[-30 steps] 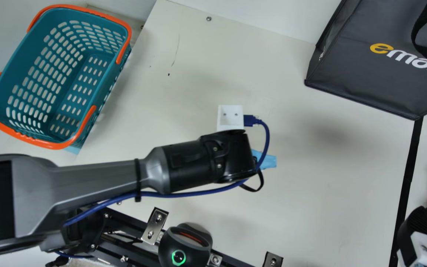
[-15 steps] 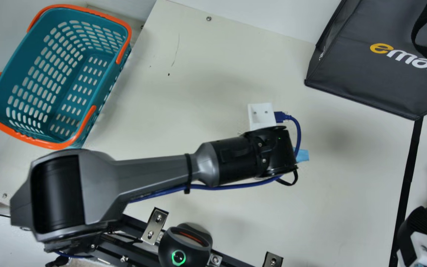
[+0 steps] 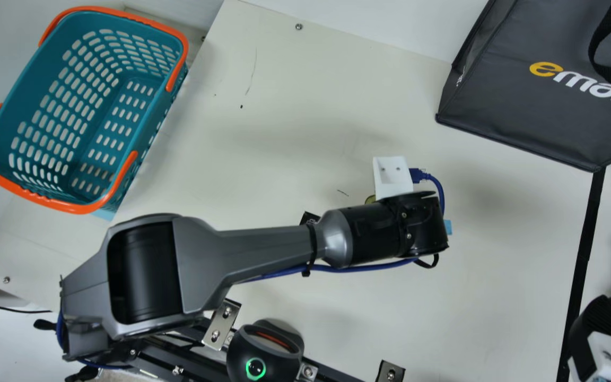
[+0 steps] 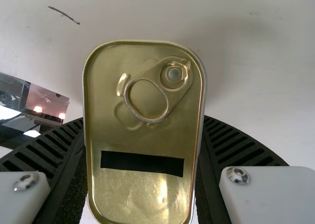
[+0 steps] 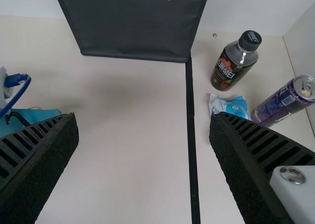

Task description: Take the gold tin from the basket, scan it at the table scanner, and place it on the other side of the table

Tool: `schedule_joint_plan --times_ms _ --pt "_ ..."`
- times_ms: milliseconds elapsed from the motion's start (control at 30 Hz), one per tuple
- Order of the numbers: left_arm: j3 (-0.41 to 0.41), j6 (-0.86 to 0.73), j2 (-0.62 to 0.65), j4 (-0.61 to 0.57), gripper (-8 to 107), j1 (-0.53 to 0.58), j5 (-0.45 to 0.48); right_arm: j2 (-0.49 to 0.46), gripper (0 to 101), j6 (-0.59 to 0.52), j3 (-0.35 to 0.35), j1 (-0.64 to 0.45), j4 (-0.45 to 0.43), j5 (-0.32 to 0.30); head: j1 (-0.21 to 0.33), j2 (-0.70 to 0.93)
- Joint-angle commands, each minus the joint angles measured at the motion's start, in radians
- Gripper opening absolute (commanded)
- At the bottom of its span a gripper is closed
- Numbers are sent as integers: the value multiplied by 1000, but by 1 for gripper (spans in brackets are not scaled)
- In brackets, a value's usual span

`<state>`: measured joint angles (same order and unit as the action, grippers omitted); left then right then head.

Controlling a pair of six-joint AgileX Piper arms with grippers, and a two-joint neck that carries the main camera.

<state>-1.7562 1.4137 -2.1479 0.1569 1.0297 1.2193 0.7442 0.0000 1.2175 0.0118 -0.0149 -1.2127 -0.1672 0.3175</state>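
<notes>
My left gripper (image 3: 421,225), seen from above by its wrist, hangs over the middle of the table. In the left wrist view the gripper (image 4: 144,140) is shut on the gold tin (image 4: 147,135), ribbed fingers along both sides; its ring-pull and a black strip face the camera. A small edge of the tin (image 3: 371,199) peeks out by the white mount. A glossy dark panel with red lights (image 4: 49,106), possibly the scanner, lies off to one side; its corner (image 3: 310,217) shows behind the arm. At lower right is my right gripper (image 3: 600,329); the right gripper (image 5: 143,123) stands open, holding nothing.
The teal basket (image 3: 143,106) with orange handles is at upper left, a dark bag (image 3: 507,101) at upper right. Beyond the black tape line (image 5: 191,111) are a bottle (image 5: 235,61), a white-blue packet (image 5: 231,106) and a purple can (image 5: 283,103). A black device (image 3: 265,350) sits at the near edge.
My left arm has swung to the right across the table, away from the basket side, uncovering a small dark corner behind it. The right gripper has kept still.
</notes>
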Motion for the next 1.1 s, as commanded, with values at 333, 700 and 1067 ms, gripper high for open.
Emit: schedule_joint_plan --times_ms 333,700,1067 --pt "1 8 -19 5 49 9 1 0 95 0 0 0 0 0 29 4" --pt "58 28 45 -24 85 -7 -99 0 95 0 0 0 0 0 29 4" --pt "362 -148 306 -130 90 -69 -446 0 95 0 0 0 0 0 29 4"
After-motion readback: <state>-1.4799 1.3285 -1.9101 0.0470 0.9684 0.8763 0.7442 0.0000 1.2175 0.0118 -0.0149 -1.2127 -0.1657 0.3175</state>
